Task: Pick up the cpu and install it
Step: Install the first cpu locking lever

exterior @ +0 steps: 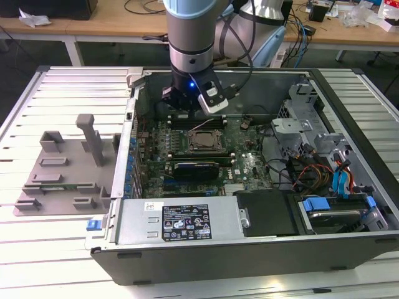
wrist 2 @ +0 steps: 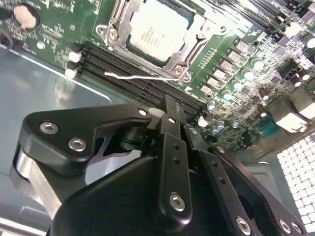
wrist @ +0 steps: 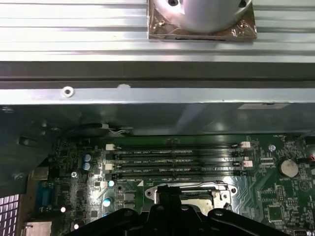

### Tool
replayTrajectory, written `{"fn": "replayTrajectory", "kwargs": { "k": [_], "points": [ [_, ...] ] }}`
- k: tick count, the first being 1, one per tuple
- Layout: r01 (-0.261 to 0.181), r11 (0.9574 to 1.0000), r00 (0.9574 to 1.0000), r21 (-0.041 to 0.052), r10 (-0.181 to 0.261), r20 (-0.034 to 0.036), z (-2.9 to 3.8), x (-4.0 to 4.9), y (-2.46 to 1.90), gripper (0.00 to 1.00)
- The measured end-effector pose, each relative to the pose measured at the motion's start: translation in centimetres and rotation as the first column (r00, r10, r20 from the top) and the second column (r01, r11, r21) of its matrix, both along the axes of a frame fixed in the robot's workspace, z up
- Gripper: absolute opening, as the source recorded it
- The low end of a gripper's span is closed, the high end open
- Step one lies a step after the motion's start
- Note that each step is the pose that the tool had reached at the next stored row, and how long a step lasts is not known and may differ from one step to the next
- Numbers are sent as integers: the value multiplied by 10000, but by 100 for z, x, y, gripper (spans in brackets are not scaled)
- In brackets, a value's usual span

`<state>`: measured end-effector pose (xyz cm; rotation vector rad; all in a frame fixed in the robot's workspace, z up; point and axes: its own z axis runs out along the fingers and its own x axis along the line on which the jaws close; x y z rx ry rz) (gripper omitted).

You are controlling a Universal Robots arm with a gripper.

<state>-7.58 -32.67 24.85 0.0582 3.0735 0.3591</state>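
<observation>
The cpu [wrist 2: 156, 27], a flat square chip with a pale metal top, lies inside the metal frame of its socket [wrist 2: 114, 30] on the green motherboard [exterior: 249, 165]. In the exterior view the cpu [exterior: 204, 141] sits mid-board, just in front of my gripper [exterior: 187, 106]. My gripper [wrist 2: 170, 109] hangs above the black memory slots [wrist 2: 123, 66] beside the socket, fingers together and holding nothing. In the first wrist view the fingers [wrist: 170, 199] cover part of the socket [wrist: 206, 194]. A thin wire lever [wrist 2: 142, 76] stands raised from the socket's corner.
The open computer case [exterior: 187, 224] lies on a slatted metal table. A black card [exterior: 196, 168] sits in front of the socket. A grey plastic tray [exterior: 62, 168] rests at the exterior view's left. Cables and drive bays [exterior: 330, 180] crowd the right of the case.
</observation>
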Motion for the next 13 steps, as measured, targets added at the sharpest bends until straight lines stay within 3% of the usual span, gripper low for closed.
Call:
{"fn": "replayTrajectory", "kwargs": {
  "k": [3,10,13],
  "points": [
    [270,9996,9996,-25,-270,1,-10,16,-1,11],
    [387,9992,9993,-26,-387,1,-26,19,0,11],
    [756,9971,9971,-35,-756,1,-48,22,0,11]
  ]
}}
